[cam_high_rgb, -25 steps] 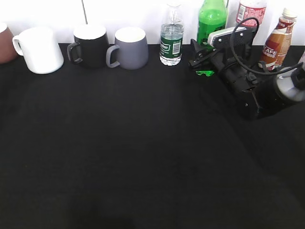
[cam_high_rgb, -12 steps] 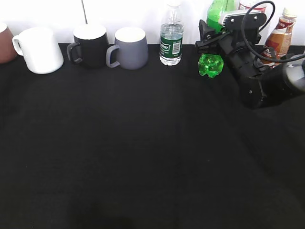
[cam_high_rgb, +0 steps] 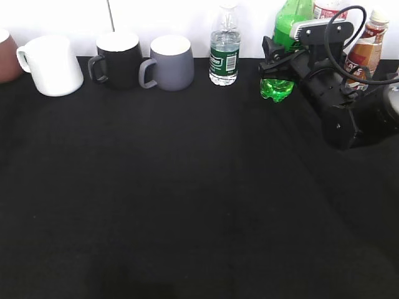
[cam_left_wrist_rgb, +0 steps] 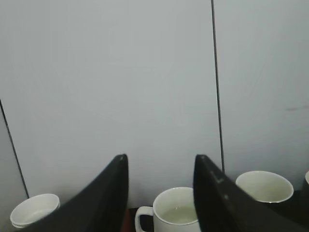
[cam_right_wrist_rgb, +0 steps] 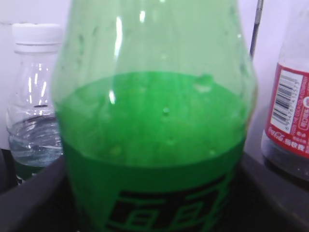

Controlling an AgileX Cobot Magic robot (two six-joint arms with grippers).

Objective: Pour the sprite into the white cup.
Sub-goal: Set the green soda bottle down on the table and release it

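The sprite [cam_high_rgb: 277, 88] is a green bottle held off the black table at the back right, its lobed base showing below the jaws and its top [cam_high_rgb: 293, 14] leaning right. My right gripper [cam_high_rgb: 277, 64] is shut on its label; the bottle [cam_right_wrist_rgb: 154, 121] fills the right wrist view, about half full. The white cup [cam_high_rgb: 53, 65] stands at the far back left, handle to the left. In the left wrist view it [cam_left_wrist_rgb: 176, 212] lies ahead between the open, empty fingers of my left gripper [cam_left_wrist_rgb: 161, 162]. The left gripper does not show in the exterior view.
Along the back wall stand a brown cup [cam_high_rgb: 6, 56], a black mug [cam_high_rgb: 118, 59], a grey mug [cam_high_rgb: 169, 62], a clear water bottle [cam_high_rgb: 224, 47], a red-label bottle [cam_high_rgb: 327, 9] and a brown coffee bottle [cam_high_rgb: 365, 50]. The right arm's cable loops above the wrist.
My right gripper has lifted the sprite off the table and tilted it, then shifted slightly to the right. The cups and other bottles have not moved.
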